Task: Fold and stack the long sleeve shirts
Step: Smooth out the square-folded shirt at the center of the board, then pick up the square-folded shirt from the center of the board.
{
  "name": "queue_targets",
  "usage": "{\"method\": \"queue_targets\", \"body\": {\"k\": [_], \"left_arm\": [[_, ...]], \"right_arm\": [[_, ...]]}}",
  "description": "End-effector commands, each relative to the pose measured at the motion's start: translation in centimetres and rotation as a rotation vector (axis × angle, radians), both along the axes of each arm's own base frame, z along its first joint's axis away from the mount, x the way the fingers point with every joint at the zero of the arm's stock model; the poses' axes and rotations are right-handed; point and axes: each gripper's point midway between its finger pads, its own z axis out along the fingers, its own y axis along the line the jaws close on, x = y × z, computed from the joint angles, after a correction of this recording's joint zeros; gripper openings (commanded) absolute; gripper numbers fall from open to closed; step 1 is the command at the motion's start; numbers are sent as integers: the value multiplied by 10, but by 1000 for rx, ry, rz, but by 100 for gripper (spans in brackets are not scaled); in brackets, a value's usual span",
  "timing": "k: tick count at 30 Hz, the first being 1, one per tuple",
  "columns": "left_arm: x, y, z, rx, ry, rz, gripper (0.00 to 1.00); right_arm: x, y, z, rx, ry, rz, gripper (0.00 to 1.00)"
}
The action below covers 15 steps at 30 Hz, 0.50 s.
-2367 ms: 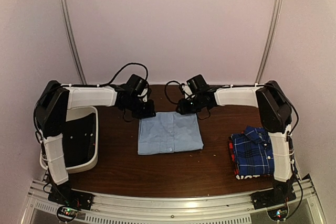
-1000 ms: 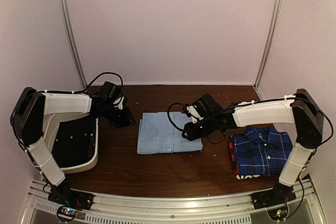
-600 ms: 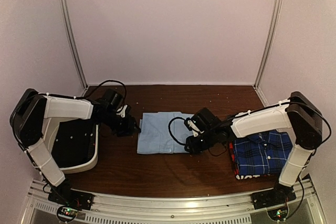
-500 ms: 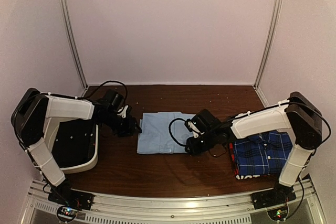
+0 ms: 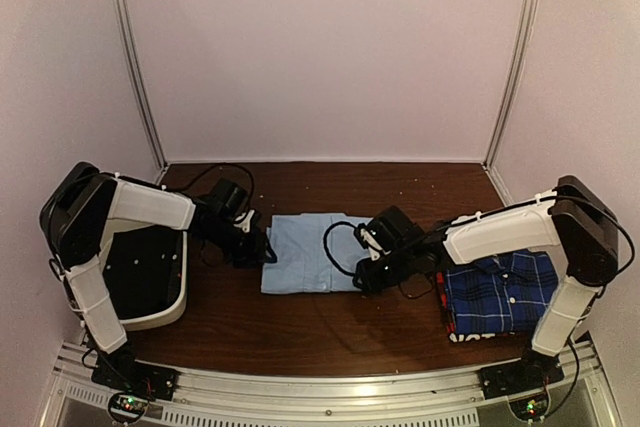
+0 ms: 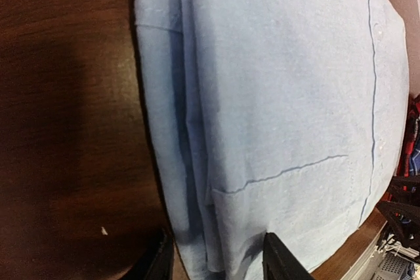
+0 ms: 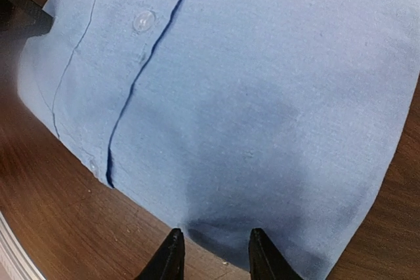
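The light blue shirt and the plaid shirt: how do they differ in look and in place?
The light blue shirt is plain and lies mid-table, straight on the table, between the left gripper and right gripper. The plaid shirt is checked and lies at the right, on top of a red-black shirt. Both are folded.

I see my right gripper (image 7: 213,257) at the bottom centre, its black fingers (image 7: 169,258) apart at the edge of the blue shirt (image 7: 262,83), which fills most of the frame. A white button (image 7: 143,21) sits upper left, the brown table (image 7: 52,221) lower left.
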Motion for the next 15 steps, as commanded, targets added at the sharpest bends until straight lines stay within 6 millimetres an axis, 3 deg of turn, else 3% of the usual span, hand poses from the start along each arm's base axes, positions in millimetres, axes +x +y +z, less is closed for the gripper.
{"method": "queue_targets", "body": {"k": [1,8,15], "left_arm": [[9,-5,-4,14,-25,0,46],[24,12,-16,136,-48,70,43],[27,10,-23,147,-37,58,41]], "right_arm": [[3,-2,22,25,-51,-24,36],[8,-2,44,51,-95,-42,36],[10,-4,49,54,-106,-51,37]]}}
